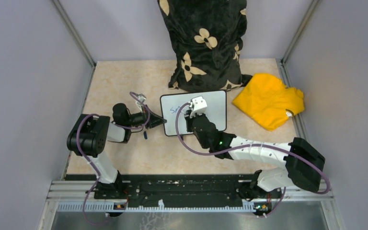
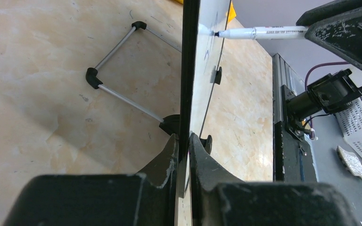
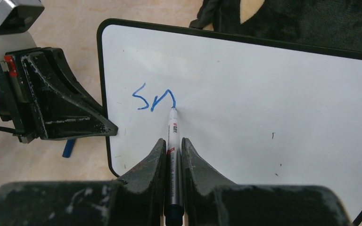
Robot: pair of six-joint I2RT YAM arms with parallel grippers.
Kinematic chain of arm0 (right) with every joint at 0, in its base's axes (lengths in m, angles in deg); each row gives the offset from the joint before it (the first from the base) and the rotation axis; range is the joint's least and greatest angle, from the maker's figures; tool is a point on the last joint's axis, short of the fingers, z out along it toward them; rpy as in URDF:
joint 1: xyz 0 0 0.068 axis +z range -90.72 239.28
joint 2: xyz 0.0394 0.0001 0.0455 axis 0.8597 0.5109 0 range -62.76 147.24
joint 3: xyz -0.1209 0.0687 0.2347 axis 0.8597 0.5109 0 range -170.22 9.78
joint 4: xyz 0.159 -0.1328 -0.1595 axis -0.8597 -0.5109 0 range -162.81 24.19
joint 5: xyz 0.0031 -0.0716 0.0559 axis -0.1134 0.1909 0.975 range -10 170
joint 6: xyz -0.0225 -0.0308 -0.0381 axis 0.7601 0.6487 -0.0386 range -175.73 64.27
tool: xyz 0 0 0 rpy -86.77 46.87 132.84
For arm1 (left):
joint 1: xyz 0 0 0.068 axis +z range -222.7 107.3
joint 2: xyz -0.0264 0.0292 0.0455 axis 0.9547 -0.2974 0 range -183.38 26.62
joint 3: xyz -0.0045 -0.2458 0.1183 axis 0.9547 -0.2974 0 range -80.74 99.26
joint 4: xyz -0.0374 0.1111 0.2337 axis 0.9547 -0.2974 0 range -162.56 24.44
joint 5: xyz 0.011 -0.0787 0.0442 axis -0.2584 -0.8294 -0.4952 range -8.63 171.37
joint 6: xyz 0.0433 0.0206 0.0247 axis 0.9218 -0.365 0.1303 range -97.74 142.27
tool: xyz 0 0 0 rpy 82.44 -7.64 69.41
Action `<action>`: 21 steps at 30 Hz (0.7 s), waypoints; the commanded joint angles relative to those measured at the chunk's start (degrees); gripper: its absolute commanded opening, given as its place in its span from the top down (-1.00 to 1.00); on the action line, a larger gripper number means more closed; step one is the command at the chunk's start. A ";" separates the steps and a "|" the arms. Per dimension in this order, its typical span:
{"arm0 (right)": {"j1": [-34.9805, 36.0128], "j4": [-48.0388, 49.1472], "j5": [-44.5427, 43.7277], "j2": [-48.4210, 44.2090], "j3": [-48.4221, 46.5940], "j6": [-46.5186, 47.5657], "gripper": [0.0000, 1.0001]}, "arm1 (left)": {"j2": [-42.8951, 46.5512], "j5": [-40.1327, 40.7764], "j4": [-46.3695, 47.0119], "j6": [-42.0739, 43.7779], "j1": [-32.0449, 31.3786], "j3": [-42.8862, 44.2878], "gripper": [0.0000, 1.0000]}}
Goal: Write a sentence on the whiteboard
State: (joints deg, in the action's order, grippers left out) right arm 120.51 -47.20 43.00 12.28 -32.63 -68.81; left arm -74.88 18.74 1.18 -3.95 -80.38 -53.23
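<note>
Right wrist – marker [image 3: 173, 127] in jaws, tip on whiteboard [image 3: 264, 117]

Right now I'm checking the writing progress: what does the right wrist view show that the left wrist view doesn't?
Only right wrist: readable blue strokes on the whiteboard face. Only left wrist: the wire stand behind the board, seen edge-on. Both: the marker tip touching the board, left gripper clamping its edge.
</note>
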 commanded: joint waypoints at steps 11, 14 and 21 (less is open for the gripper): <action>-2.41 2.30 -3.22 -2.68 -2.29 0.88 1.00 | -0.99 -1.07 -0.28 0.65 -0.34 0.71 1.00; -2.60 1.96 -3.49 -3.05 -1.77 0.70 1.00 | -0.94 -1.09 -0.35 0.73 -0.33 0.71 1.00; -2.74 0.74 -3.39 -3.97 -0.52 -0.10 1.00 | -0.98 -1.09 -0.47 0.73 -0.36 0.79 1.00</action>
State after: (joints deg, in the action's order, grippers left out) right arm 118.76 -46.98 41.69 10.49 -33.07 -68.83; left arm -74.90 18.70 1.16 -3.93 -80.49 -53.23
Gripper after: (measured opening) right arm 0.126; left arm 0.124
